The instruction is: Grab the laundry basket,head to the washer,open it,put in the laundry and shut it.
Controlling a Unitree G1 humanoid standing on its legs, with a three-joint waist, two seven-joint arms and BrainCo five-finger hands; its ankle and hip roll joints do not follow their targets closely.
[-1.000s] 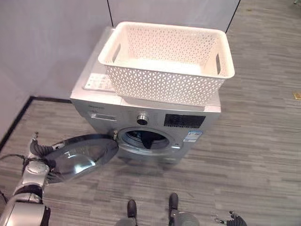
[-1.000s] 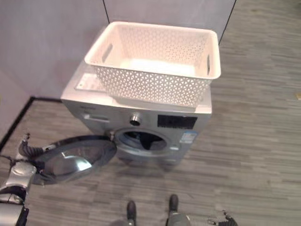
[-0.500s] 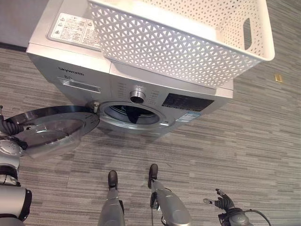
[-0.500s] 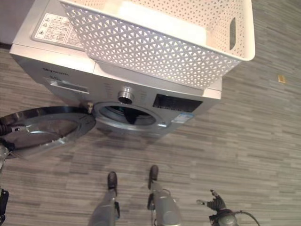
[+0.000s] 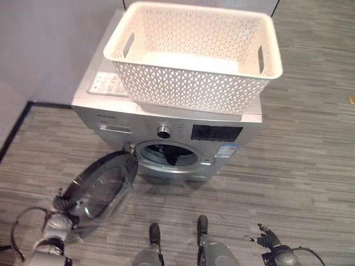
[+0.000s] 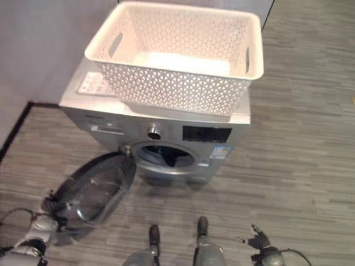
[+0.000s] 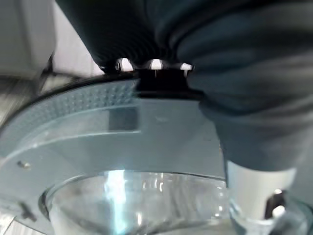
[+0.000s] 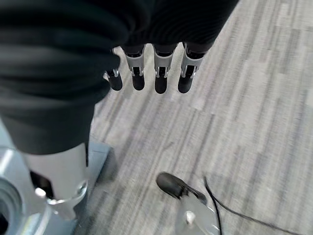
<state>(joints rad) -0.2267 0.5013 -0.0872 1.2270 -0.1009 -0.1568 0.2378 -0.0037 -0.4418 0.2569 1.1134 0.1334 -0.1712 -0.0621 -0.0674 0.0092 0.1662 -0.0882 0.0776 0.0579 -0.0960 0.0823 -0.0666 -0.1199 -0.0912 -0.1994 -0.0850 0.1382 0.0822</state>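
White basket [image 5: 194, 61] atop washer [image 5: 166, 133] — left hand [image 5: 62, 205] fingers hooked over door [image 5: 102, 185] rim, right hand [image 8: 151, 73] relaxed, empty.

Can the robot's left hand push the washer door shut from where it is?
Probably yes. The left hand is already at the outer edge of the open door, and nothing lies between the door and the washer opening.
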